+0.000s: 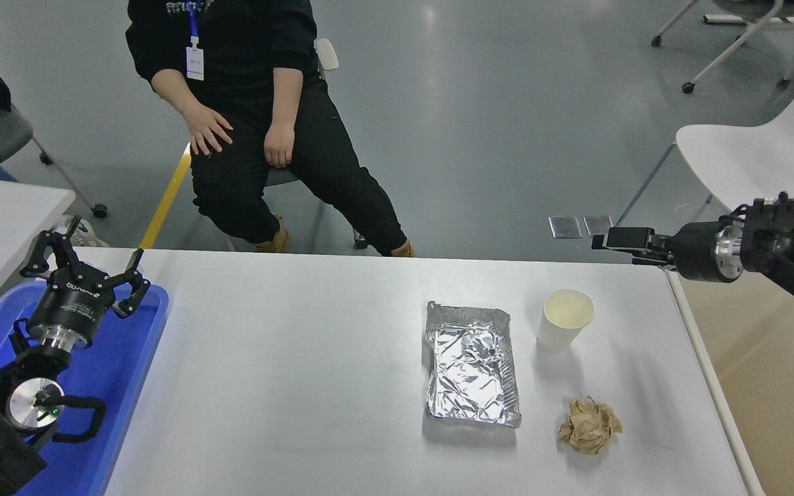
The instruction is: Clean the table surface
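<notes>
1. The worktop (pixel 300 386) fills the lower middle of the view. All loose items lie on its right half, toward the right edge.
2. The right end effector (pixel 611 241) hovers above the far right corner of the worktop, pointing left along the far edge. It is seen edge-on, so whether its fingers are wide or narrow cannot be told.
3. Key relation: the paper cup (pixel 565 319) stands upright just nearer the robot than the right end effector and slightly left of it. It is the closest item to that end effector.
4. The foil tray (pixel 471 364) lies left of the cup, close to it but apart. Its long axis runs from the far edge toward the near edge.
5. The crumpled paper ball (pixel 589 426) lies toward the near right corner, apart from both cup and tray.
6. The left end effector (pixel 87 265) is parked over the blue bin (pixel 136 344) at the left edge, fingers spread wide, holding nothing. It is well apart from every item, so the right arm is judged the nearer one for any pick.
7. Count: one cup, one foil tray, one paper ball, one blue bin.
</notes>
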Robot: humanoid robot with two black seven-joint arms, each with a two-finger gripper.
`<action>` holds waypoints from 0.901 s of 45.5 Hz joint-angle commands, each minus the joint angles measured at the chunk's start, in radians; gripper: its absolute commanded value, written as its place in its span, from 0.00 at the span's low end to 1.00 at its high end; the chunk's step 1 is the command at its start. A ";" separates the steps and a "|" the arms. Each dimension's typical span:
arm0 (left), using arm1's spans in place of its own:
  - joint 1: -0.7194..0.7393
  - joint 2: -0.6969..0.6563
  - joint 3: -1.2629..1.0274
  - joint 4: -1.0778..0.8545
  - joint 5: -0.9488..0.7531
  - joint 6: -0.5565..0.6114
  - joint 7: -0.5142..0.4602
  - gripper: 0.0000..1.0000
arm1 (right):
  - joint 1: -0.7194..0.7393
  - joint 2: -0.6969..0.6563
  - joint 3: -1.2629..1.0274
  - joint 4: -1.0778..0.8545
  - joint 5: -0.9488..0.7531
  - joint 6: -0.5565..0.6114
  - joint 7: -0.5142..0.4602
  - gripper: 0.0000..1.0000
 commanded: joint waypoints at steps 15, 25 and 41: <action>0.000 0.000 0.000 0.000 0.000 0.000 0.000 1.00 | -0.057 0.168 -0.126 -0.170 -0.054 -0.098 -0.004 0.99; 0.000 0.000 0.000 0.000 0.000 0.000 0.000 1.00 | -0.098 0.193 -0.126 -0.224 -0.054 -0.098 -0.004 0.98; 0.000 0.000 0.000 0.000 0.000 0.000 0.000 1.00 | -0.120 0.207 -0.130 -0.225 -0.055 -0.125 -0.002 0.94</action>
